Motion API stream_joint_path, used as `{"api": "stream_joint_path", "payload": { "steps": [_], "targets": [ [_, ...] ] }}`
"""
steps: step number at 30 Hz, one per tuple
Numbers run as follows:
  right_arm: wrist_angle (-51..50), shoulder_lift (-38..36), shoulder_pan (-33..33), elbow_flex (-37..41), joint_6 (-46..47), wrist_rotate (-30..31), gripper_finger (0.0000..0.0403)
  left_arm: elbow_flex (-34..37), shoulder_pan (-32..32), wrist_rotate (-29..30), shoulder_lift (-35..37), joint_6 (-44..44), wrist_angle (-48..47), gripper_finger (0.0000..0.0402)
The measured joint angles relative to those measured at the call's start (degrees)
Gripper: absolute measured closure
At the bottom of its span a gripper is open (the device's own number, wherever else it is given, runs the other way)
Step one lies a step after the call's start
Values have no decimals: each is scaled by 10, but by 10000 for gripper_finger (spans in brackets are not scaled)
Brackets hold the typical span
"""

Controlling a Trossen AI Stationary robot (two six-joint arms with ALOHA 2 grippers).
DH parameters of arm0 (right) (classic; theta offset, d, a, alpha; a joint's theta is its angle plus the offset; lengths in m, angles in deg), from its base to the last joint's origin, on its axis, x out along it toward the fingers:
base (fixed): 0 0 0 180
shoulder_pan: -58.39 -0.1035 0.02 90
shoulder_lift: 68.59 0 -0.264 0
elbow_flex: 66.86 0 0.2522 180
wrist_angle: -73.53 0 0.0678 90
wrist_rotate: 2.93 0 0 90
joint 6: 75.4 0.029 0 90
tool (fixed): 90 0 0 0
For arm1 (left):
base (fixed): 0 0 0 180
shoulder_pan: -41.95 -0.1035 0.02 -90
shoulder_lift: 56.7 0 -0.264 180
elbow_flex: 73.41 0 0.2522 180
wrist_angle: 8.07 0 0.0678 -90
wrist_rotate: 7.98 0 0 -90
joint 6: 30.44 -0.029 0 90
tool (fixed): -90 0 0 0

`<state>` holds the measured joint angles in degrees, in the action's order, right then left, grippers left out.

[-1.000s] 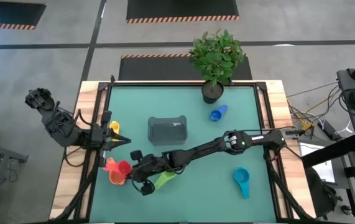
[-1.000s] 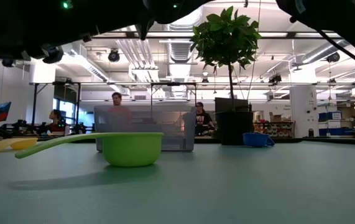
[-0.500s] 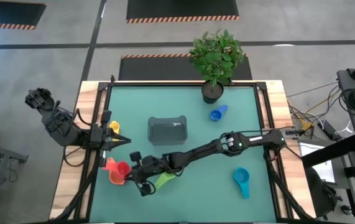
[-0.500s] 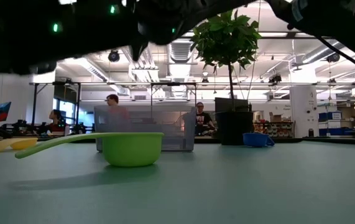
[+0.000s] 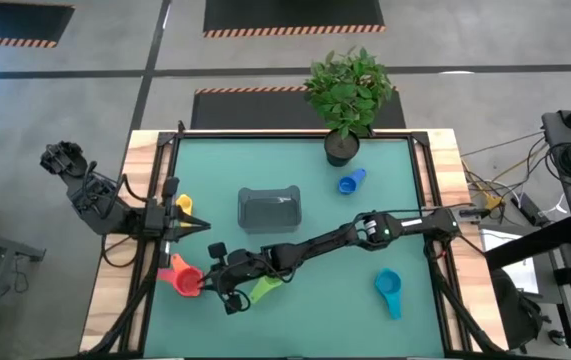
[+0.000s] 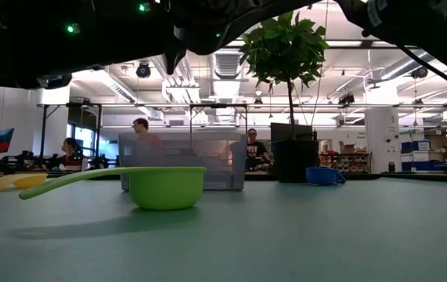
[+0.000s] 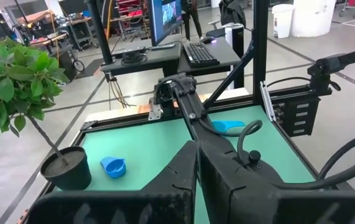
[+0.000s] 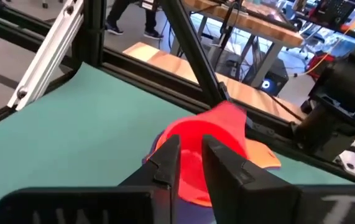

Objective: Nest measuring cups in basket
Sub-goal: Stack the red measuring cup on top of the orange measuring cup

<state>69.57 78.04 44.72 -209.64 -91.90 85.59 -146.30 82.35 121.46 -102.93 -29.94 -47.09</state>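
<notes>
Two arms show from above: the right one reaches across the green bench [image 5: 415, 180] toward 8 o'clock, its claw [image 5: 208, 283] over the red cup [image 5: 184, 280], which sits in an orange cup [image 5: 170, 272]. The right wrist view shows the claw's fingers [image 8: 166, 163]: they stand a little apart astride the red cup's near rim, and whether they pinch it cannot be told. The green cup [image 5: 265, 289] lies just beside that claw at 7 o'clock; the low view shows it upright with its long handle pointing left, the basket [image 6: 182, 161] behind it. From above, the basket [image 5: 270, 208] sits near mid-bench, seemingly with no cups in it. A yellow cup [image 5: 184, 205] lies at 9 o'clock, a blue cup [image 5: 351, 181] at 1 o'clock beside the plant pot [image 5: 341, 148], a teal cup [image 5: 389, 291] at 5 o'clock. The left claw [image 5: 197, 226] waits at 9 o'clock, fingers pressed together. People appear in the room behind in the low view.
</notes>
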Motion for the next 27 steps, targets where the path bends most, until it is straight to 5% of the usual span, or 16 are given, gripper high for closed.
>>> {"api": "stream_joint_path", "payload": {
  "steps": [7,13,19,27],
  "targets": [
    [-112,-24,-3,-23,-34,2,330,0,0,0,0,38,-35,402],
    [-299,-85,-21,-26,-67,40,369,0,0,-5,0,135,-112,402],
    [-467,-126,-52,-9,-73,163,394,0,1,-93,-19,232,-162,402],
    [-501,-214,-56,103,-26,166,394,-11,3,-236,-108,312,-212,402]
  ]
}}
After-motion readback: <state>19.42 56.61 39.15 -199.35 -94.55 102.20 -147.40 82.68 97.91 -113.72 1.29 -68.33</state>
